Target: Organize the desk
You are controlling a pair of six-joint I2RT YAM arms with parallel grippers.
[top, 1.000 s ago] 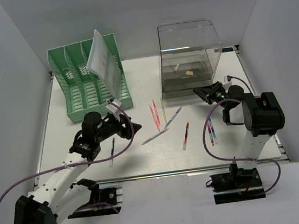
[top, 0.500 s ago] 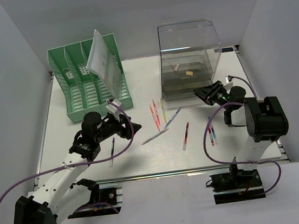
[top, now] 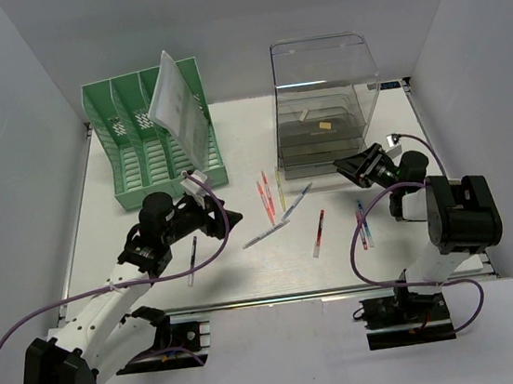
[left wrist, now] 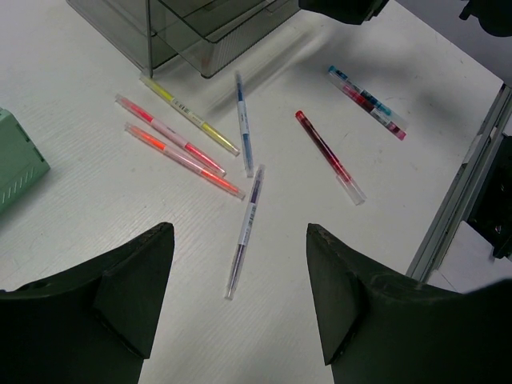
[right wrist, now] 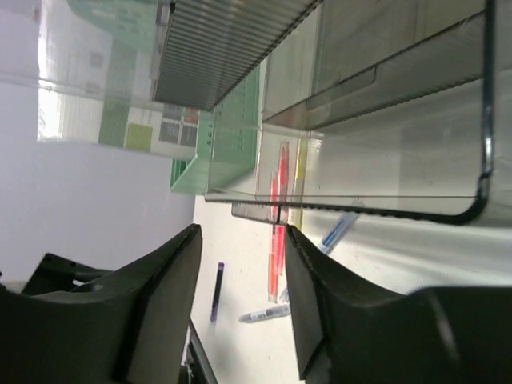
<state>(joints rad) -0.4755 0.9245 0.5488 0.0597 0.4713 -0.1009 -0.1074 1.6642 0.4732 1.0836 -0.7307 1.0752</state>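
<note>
Desk [top: 248, 273] shows nine pens [top: 319, 233] from above, eight by left wrist; left gripper [left wrist: 238, 240] spread wide, right gripper [right wrist: 242, 236] about half open and still opening.

White arms [top: 98, 314], black joints [top: 465, 211], purple cables [top: 56, 301].

Matt white counter [top: 266, 270], faintly ribbed up close, edged with a bare, dull metal rail [top: 279, 298]. Clear glossy plastic drawer box [top: 322, 81], smoky lower down, full of reflections. Green moulded plastic file rack [top: 131, 160], slotted, low sheen. Pale translucent sheet [top: 176, 108] in it, paper or plastic, hard to tell. Slim plastic pens [left wrist: 246, 228], barrels partly clear and shiny. Matt black, hard-looking fingers [left wrist: 132, 296] on the left tool [left wrist: 238, 236] and right tool [right wrist: 242, 236]. Smooth purple-sheathed cables [top: 37, 313].
</note>
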